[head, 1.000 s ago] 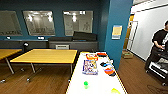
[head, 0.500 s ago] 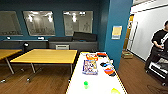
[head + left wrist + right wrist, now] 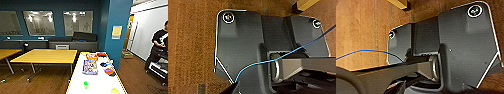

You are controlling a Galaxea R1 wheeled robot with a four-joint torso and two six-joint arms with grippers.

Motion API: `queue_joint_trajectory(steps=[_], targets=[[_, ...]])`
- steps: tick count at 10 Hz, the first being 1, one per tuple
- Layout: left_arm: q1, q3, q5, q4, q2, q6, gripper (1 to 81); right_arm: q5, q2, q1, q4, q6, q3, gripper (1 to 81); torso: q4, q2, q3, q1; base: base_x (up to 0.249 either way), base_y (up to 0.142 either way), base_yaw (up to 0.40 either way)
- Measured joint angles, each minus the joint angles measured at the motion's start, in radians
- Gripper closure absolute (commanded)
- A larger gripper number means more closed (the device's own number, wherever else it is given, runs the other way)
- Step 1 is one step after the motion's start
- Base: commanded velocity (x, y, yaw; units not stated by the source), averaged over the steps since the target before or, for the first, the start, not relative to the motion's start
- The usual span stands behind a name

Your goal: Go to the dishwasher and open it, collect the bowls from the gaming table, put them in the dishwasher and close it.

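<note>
End effectors: state of left and right cannot be told; wrist views over brown wood floor [image 3: 190, 50].

Gaming table [image 3: 100, 83], white top, directly ahead in head view. Bright green bowl [image 3: 85, 84] near the close end, contents not discernible. Pale yellow-green bowl [image 3: 115, 91] at the near right edge, well apart from the green one. Colourful game boxes [image 3: 90, 67] further along the table.

Yellow-wood table [image 3: 47, 55] to the left. Person [image 3: 158, 47] standing at far right.
</note>
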Motion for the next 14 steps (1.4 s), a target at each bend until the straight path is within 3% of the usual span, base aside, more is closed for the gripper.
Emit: queue_joint_trajectory(steps=[2, 5, 8, 11, 14], targets=[[-0.001, 0.005, -0.002, 0.0, 0.0, 0.0, 1.0, 0.024, -0.136, 0.027, 0.004, 0.009, 0.231, 1.0, 0.0, 0.0, -0.024, -0.001, 0.0, 0.0, 0.0], [-0.011, 0.005, -0.003, 0.0, 0.0, 0.0, 1.0, 0.067, -0.438, 0.1, 0.01, 0.017, 0.561, 1.0, 0.0, 0.0, -0.12, 0.0, 0.0, 0.0, 0.0], [-0.029, 0.005, -0.014, 0.0, 0.0, 0.0, 1.0, 0.084, -0.69, 0.189, 0.023, 0.029, 0.798, 1.0, 0.0, 0.001, -0.222, 0.0, 0.0, 0.0, 0.0], [-0.042, 0.004, -0.017, 0.0, 0.0, 0.0, 1.0, 0.091, -0.872, 0.352, 0.08, 0.035, 0.938, 1.0, 0.0, 0.001, -0.322, 0.001, 0.0, 0.0, 0.0], [-0.05, 0.003, -0.02, 0.0, 0.0, 0.0, 1.0, 0.04, -0.919, 0.528, 0.174, 0.04, 0.969, 1.0, 0.0, 0.002, -0.341, 0.001, 0.0, 0.0, 0.0]])
